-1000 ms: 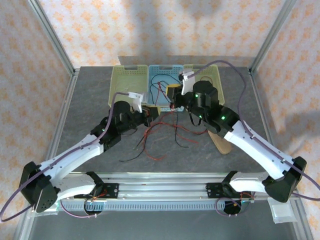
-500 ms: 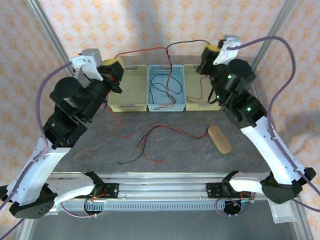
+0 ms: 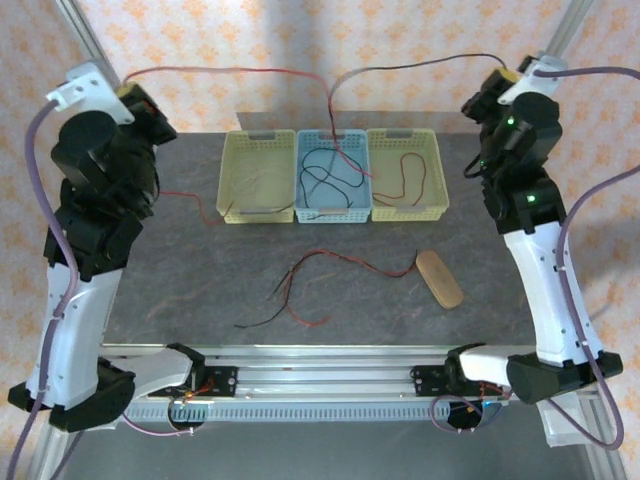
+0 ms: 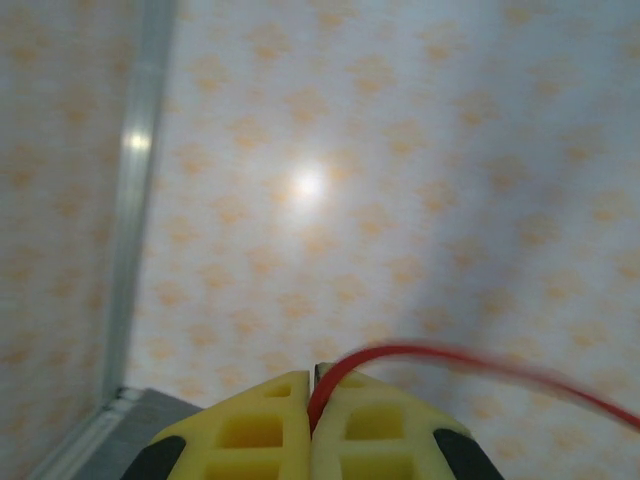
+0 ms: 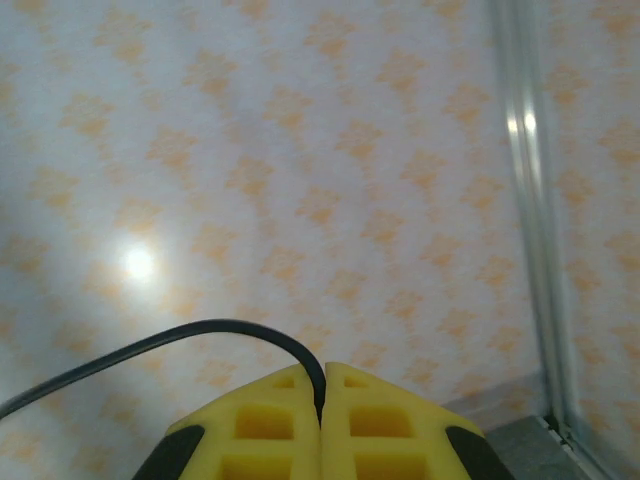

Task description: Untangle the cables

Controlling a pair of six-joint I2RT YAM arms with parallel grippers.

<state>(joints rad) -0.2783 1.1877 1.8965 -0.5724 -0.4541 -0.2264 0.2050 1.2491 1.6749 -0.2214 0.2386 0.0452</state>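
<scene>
Nearest to me on the table [image 3: 190, 280], a loose run of red and dark cables [image 3: 322, 254] lies in the near-middle, well apart from both sets of jaws. A wooden oval piece [image 3: 440, 278] sits just right of it.

Further back stand three baskets in a row: a yellow one [image 3: 228, 170] on the left, a blue one [image 3: 333, 133] in the middle, another yellow one [image 3: 437, 175] on the right with a red cable [image 3: 412, 165] coiled inside. The blue basket holds a knot of black and red cable [image 3: 318, 170].

Both arms are raised high and spread wide, up against the patterned back wall. My left jaws are clamped on the end of a long red cable [image 3: 240, 70]; on the left wrist camera it comes out of the seam between the yellow pads [image 4: 250, 430] and arcs off to the right [image 4: 420, 350]. My right jaws are pinched shut on a black cable [image 3: 420, 65], which curls out leftward between its pads [image 5: 220, 327]. The two cables span the air and meet above the blue basket, then drop into it
</scene>
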